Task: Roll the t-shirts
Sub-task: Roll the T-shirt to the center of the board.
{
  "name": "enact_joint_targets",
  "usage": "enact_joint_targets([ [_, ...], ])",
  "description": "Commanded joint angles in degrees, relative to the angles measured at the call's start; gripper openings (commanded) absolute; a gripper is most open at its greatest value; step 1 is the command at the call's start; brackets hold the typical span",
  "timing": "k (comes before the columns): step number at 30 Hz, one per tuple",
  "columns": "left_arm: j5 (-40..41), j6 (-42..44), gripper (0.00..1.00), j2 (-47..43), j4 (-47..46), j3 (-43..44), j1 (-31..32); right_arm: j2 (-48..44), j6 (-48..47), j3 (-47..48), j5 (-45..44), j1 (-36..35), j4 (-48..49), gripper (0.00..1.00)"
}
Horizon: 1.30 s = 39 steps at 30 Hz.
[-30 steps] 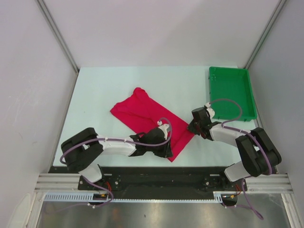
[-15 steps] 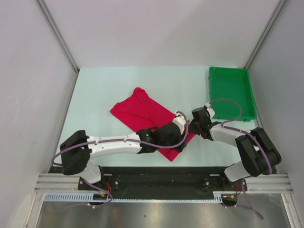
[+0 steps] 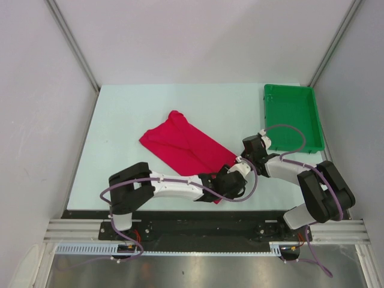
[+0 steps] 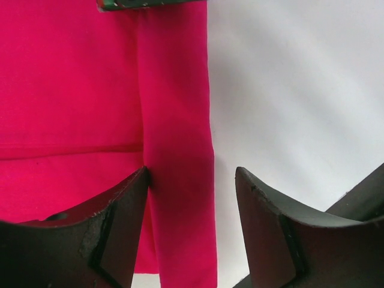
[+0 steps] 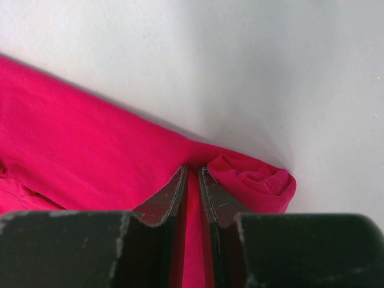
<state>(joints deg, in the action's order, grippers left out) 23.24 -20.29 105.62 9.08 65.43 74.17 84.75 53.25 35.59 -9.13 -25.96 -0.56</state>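
Observation:
The crimson t-shirt (image 3: 183, 141) lies folded into a long strip running from the back left toward the front right of the table. At its front right end my right gripper (image 3: 242, 160) is shut on the fabric. In the right wrist view the two jaws (image 5: 193, 169) pinch a fold of cloth right beside a small rolled-up end (image 5: 258, 180). My left gripper (image 3: 231, 185) hovers over the same end, open. In the left wrist view its fingers (image 4: 192, 172) straddle a narrow folded edge of the t-shirt (image 4: 177, 150) without touching it.
A green tray (image 3: 291, 108) stands at the back right, with the right arm's cable looping over its near part. Grey walls close in the table on both sides and at the back. The left arm reaches across the front of the table.
The left arm has swung to the right along the shirt's near edge to its front right end, and its jaws have opened. The right gripper has stayed put, still pinching the cloth.

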Motion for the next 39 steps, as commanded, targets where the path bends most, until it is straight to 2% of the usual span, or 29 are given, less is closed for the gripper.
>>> enact_joint_targets([
  [1,4.70,1.22,0.64,0.81,-2.05,2.51,1.50,1.73,-0.87,-0.09,-0.45,0.38,-1.99,0.17],
  [8,4.88,0.52,0.60,3.36,-2.40,1.55,2.12,2.09,-0.87,-0.09,-0.19,0.47,-1.64,0.17],
  [11,5.93,-0.36,0.53,4.68,-1.70,1.89,2.29,2.17,-1.05,-0.09,-0.10,0.47,-1.73,0.17],
  [14,7.16,-1.32,0.44,5.99,-0.21,2.42,2.38,2.09,-1.22,0.00,0.16,0.47,-1.64,0.17],
  [17,7.25,-2.20,0.29,6.09,0.24,2.34,2.29,1.56,-1.84,0.00,0.69,0.64,-1.55,0.19],
  [18,7.08,-2.47,0.19,5.82,0.06,1.99,2.29,0.86,-2.01,0.00,0.86,0.56,-1.55,0.26],
  [19,6.90,-2.82,0.16,4.95,-0.20,1.64,2.29,0.25,-2.36,0.00,0.95,0.55,-1.64,0.32],
  [20,5.51,-3.26,0.13,4.33,-0.99,0.76,2.12,-0.54,-2.97,0.00,1.04,0.55,-1.73,0.38],
  [21,4.45,-3.61,0.08,3.72,-1.60,0.23,1.68,-2.47,-3.42,0.09,1.13,0.64,-1.90,0.51],
  [24,-1.78,-5.28,0.03,0.38,-4.59,-2.67,0.02,-6.25,-4.47,0.26,0.78,0.90,-3.83,0.65],
  [30,-18.47,-13.36,0.00,-6.65,-14.61,-13.21,-7.36,-15.83,-4.65,0.27,-0.98,1.79,-11.30,0.67],
  [33,-22.62,-16.35,0.00,-7.71,-17.42,-16.03,-9.74,-18.91,-4.83,0.09,-1.69,1.08,-14.38,0.68],
  [35,-28.15,-19.59,0.00,-8.15,-20.58,-18.65,-11.06,-19.97,-4.04,-0.52,-1.69,-0.41,-15.43,0.68],
  [39,-33.26,-24.26,0.00,-8.77,-24.72,-22.27,-13.52,-20.33,-0.70,-3.16,-1.07,-3.40,-13.78,0.68],
])
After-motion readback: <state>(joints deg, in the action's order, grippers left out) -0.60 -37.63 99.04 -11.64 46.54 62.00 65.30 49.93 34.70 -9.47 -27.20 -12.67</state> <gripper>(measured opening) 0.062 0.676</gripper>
